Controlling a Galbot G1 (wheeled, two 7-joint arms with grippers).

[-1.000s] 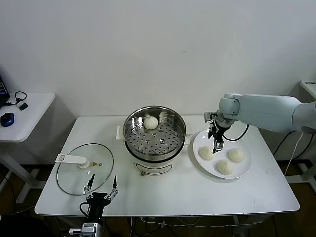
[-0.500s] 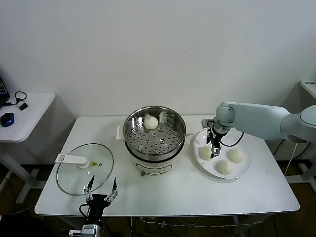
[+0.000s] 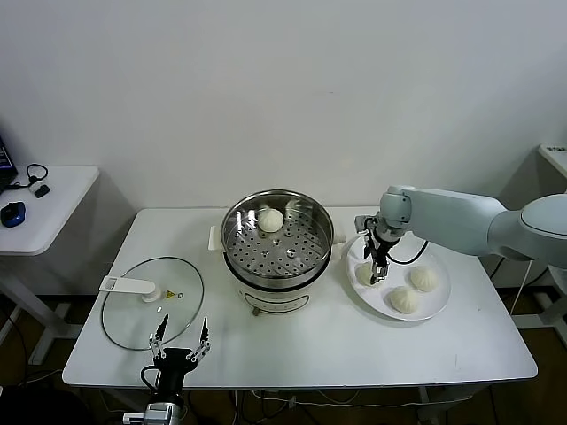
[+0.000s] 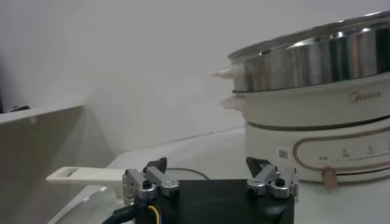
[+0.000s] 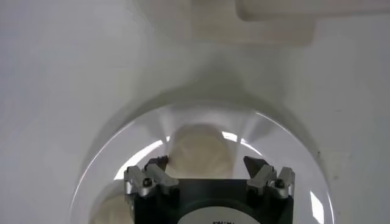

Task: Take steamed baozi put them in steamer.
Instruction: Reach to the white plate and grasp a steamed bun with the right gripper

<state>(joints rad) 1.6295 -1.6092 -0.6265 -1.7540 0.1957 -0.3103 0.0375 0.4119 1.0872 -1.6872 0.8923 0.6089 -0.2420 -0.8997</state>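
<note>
Left pincer [image 3: 181,341], spread, parked at the tabletop's 7 o'clock. Steamer [image 3: 277,237]: one baozi at its tray's 11 o'clock. Right pincer [image 3: 376,266], spread, straddles the plate's [image 3: 436,305] 9 o'clock baozi [image 3: 364,275] (soft); we fear an off-centre pinch squashing it.

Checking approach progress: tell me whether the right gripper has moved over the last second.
Yes. The right gripper shifted left toward the steamer, above the plate's leftmost baozi.

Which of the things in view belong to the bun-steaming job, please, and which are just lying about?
Job: steamer holding one baozi; three baozi on white plate; open right gripper over them.
Lying about: glass lid; left gripper, parked; computer mouse.
</note>
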